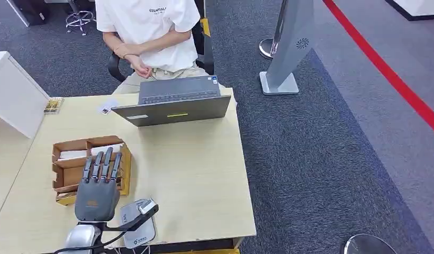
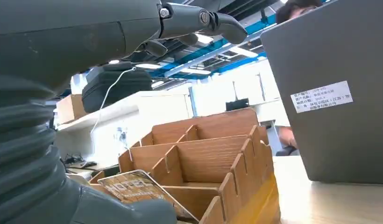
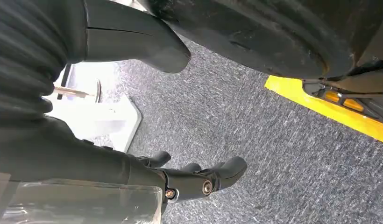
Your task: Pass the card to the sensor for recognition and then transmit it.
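Note:
A brown cardboard organizer box [image 1: 64,172] stands at the front left of the wooden table. My left hand [image 1: 98,185] hovers over its near side with straight, spread fingers and holds nothing. From the left wrist, the box [image 2: 203,158] shows its slotted dividers, and a printed card marked HOTEL [image 2: 133,186] lies tilted in the nearest compartment under my left hand [image 2: 63,42]. White cards [image 1: 72,154] lie in the far compartments. The grey-white card sensor [image 1: 136,233] sits at the table's front edge, right of my wrist. My right hand [image 3: 101,163] hangs above grey carpet, holding nothing.
An open grey laptop [image 1: 175,103] stands at the table's far side, with a seated person [image 1: 151,32] behind it. A small white card [image 1: 105,108] and a small stack [image 1: 53,106] lie near the far left. A white cabinet [image 1: 14,95] borders the left. A grey floor stand [image 1: 286,58] is at the right.

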`<action>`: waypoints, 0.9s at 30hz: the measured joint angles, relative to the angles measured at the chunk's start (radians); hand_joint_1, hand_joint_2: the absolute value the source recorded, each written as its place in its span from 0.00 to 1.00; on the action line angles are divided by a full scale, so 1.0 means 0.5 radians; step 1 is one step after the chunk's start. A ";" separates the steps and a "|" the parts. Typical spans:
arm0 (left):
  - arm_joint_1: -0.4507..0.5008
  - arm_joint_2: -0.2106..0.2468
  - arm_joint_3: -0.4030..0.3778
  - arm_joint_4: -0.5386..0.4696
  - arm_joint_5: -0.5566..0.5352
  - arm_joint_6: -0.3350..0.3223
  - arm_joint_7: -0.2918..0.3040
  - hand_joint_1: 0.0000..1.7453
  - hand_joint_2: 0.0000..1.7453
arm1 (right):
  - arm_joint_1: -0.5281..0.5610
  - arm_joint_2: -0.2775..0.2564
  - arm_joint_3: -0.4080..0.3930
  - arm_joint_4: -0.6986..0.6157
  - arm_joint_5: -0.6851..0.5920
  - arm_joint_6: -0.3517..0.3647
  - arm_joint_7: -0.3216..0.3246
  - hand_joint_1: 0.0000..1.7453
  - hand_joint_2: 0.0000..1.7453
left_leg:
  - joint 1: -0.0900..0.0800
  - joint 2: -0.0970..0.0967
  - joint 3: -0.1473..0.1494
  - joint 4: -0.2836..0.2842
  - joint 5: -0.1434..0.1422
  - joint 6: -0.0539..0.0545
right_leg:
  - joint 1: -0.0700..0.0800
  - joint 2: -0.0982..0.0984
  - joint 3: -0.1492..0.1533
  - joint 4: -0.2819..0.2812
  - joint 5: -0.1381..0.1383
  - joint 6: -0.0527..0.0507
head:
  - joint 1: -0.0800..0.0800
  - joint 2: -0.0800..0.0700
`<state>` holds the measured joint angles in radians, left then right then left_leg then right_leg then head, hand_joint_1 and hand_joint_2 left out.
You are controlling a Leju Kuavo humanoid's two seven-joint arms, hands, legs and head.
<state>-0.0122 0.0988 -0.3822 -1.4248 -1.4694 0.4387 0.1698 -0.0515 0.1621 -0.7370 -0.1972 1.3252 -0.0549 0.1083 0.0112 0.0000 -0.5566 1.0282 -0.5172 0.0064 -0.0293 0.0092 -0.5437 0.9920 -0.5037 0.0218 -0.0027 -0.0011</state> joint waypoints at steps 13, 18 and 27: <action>0.139 0.008 0.000 -0.113 0.002 0.002 0.024 0.00 1.00 | 0.001 0.001 -0.006 0.000 -0.011 -0.007 0.005 0.00 1.00 | 0.000 0.000 0.000 0.000 0.000 0.000 | 0.000 0.000 0.000 0.000 0.000 0.000 | 0.001 0.000; 0.153 0.023 0.000 -0.137 0.005 0.001 0.037 0.00 1.00 | 0.001 0.001 -0.011 0.000 -0.011 -0.008 -0.005 0.00 1.00 | 0.000 0.000 0.000 0.000 0.000 0.000 | 0.000 0.000 0.000 0.000 0.000 0.000 | 0.001 0.000; 0.163 0.023 0.001 -0.147 0.007 0.001 0.056 0.00 1.00 | 0.002 0.001 -0.018 0.000 -0.009 -0.008 -0.002 0.00 1.00 | 0.000 0.000 0.000 0.000 0.000 0.000 | 0.000 0.000 0.001 0.000 0.000 0.000 | 0.001 0.000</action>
<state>0.0691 0.1102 -0.3819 -1.4984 -1.4660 0.4391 0.1980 -0.0507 0.1625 -0.7462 -0.1972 1.3207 -0.0591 0.1076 0.0112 0.0000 -0.5566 1.0282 -0.5172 0.0064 -0.0293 0.0092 -0.5434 0.9920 -0.5037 0.0218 -0.0023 -0.0011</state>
